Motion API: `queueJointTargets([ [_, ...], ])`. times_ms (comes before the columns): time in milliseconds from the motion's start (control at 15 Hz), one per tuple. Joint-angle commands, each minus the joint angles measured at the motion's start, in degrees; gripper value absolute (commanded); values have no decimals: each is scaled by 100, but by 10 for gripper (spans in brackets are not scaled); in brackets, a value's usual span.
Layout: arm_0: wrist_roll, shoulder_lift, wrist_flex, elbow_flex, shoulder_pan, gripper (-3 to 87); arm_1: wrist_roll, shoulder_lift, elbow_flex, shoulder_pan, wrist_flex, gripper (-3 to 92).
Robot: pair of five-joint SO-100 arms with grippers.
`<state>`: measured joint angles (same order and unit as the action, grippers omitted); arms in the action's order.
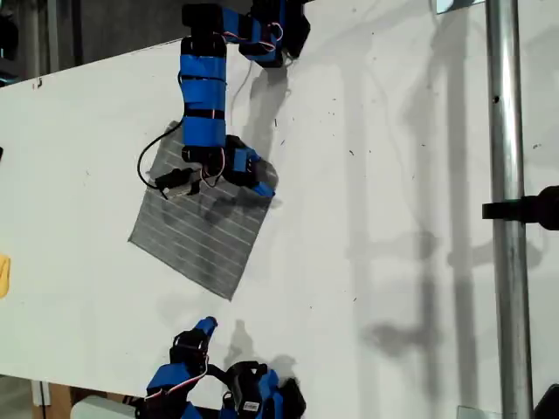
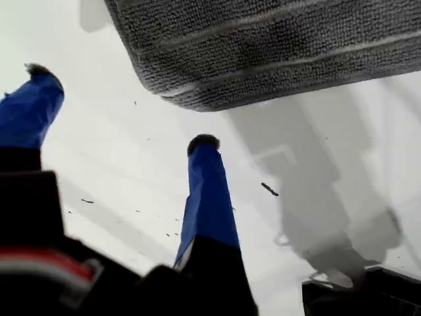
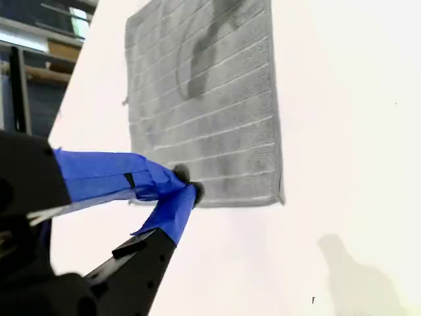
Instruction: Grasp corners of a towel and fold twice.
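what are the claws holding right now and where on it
My second claw is shut on nothing; my first claw is open, holding nothing.

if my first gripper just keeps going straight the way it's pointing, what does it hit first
Most likely the towel: its rounded corner lies just ahead of my first gripper, whose jaws are open with only bare table between. Depth is unclear.

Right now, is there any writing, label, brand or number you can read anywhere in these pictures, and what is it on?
No text can be read in any view.
The towel shows only pale stripes, no tag or print.
A small white label sits on the arm at the exterior view's bottom edge, but its marks are too small to read.
The white table carries only dark specks.
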<state>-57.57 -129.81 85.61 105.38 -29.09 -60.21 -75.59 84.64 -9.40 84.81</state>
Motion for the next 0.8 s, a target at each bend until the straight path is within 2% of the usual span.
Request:
queueJointTargets([
  [0,-9,-123,9,-44,53,-29,-79,211,-246,44,-149,375],
  [400,-9,-149,114,-26,53,-29,185,167,-176,-369,-431,357],
  [600,-18,-167,88,35,35,-29,237,896,-167,-413,-598,321],
  [733,-35,-176,79,88,35,-29,44,1134,-149,-431,-633,19],
])
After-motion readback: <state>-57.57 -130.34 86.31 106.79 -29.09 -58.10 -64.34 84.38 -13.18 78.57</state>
